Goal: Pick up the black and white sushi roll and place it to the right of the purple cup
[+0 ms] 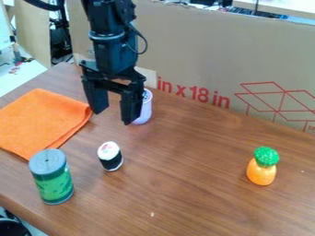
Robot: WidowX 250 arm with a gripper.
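The black gripper [113, 118] hangs open over the upper left part of the table, with nothing between its fingers. Just behind its finger on the right in the view stands a pale purple cylindrical object [144, 110], partly hidden by that finger. Below the gripper in the view, a small sushi-roll-like toy [111, 156] with a black band and a white top stands upright. Left of it is a green can [53, 177] with a grey lid, also upright. An orange cloth [44, 120] lies folded to the left of the gripper. Far to the right, a toy pineapple [263, 167] with a green top stands upright.
A tall cardboard panel [197, 55] with red print runs along the back edge of the brown wooden table [184, 184]. The table's left front edge passes close to the green can. A dark round object [12, 227] is below the table at the lower left corner.
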